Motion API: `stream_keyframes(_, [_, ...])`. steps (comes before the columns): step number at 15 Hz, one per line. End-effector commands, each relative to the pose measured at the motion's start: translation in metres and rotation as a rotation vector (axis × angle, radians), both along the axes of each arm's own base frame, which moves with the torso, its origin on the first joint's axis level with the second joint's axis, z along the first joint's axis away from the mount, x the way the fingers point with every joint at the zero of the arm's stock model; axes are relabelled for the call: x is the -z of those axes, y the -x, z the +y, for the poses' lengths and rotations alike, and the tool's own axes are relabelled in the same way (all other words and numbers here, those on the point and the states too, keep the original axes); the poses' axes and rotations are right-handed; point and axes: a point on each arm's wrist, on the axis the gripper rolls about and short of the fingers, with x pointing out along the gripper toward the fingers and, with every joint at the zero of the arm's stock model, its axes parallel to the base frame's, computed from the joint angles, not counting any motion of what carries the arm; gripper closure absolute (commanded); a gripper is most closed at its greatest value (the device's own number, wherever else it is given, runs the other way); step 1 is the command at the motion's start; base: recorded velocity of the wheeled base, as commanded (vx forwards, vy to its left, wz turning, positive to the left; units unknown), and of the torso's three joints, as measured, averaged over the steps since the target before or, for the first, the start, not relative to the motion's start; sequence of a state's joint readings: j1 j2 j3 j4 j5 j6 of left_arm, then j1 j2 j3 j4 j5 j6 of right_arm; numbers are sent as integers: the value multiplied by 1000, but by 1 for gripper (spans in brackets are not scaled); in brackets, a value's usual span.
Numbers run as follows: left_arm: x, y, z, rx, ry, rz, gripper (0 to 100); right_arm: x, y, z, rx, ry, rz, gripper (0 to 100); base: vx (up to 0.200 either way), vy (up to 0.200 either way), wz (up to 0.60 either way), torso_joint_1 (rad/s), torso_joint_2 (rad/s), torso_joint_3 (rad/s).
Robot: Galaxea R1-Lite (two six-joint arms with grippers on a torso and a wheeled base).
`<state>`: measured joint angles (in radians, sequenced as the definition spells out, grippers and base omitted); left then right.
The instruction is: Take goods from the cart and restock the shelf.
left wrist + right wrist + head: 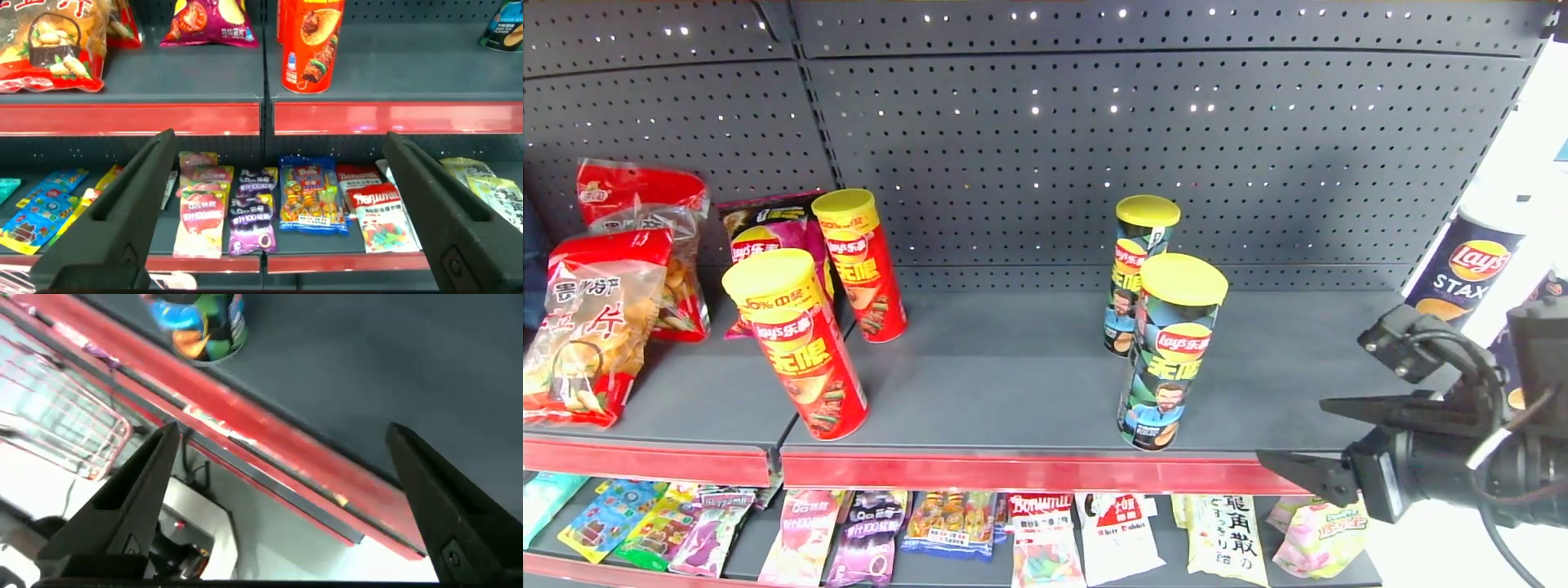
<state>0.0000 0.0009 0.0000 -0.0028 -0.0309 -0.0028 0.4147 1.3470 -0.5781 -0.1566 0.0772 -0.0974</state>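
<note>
Your left gripper point(278, 139) and right gripper point(1294, 430) stood released; the tall yellow-lidded cardboard tube point(1168, 351) looked light, smooth, crushable; mid-body suited your grasp.

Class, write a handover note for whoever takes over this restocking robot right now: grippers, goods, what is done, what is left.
Left gripper: open, empty, facing the lower shelf's sweet packets.
Right gripper: open, empty, at the upper shelf's red edge, right of the front green can.
Done: that can, rear green can, front red can and rear red can stand on the upper shelf.
Cart: beyond the shelf edge in the right wrist view; contents hidden.
Left: likely fetch more goods from the cart.
</note>
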Motion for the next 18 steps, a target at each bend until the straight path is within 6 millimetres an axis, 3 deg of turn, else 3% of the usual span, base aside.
stream_keyframes(1, [0, 0, 0, 0, 0, -1, 0, 17, -26, 14, 4, 35, 32, 0, 0, 0, 0, 0, 0, 0])
stream_keyframes(4, [0, 0, 0, 0, 0, -1, 0, 27, -43, 20, 68, 62, -21, 0, 0, 0, 0, 0, 0, 0])
stream_keyframes(18, [0, 0, 0, -2, 0, -1, 0, 43, -62, 26, 53, 121, 17, 0, 0, 0, 0, 0, 0, 0])
